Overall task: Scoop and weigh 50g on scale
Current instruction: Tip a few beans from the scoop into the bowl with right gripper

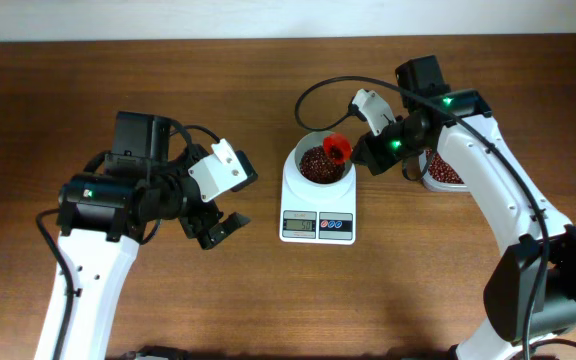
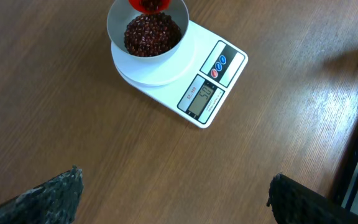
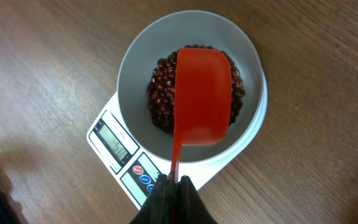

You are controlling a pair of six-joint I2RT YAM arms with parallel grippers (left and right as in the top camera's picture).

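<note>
The flat white rectangular scale (image 1: pixel 318 212) sat mid-worktop (image 1: pixel 168 80) on brown wood grain, bearing a smooth round bowl (image 3: pixel 142 68) of dark beans (image 3: pixel 160 93). The right hand (image 3: pixel 173 186) pinched the glossy red scoop (image 3: pixel 201 93) by its thin handle above the bowl; the left hand (image 1: pixel 220 228) gaped wide, empty.

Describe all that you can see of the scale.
The scale is white, plastic-looking, rectangular, with a round platform. Its front has a grey display, digits reading 50, and red and blue buttons. It lies flat on the wooden table. A white bowl of beans stands on its platform.
</note>
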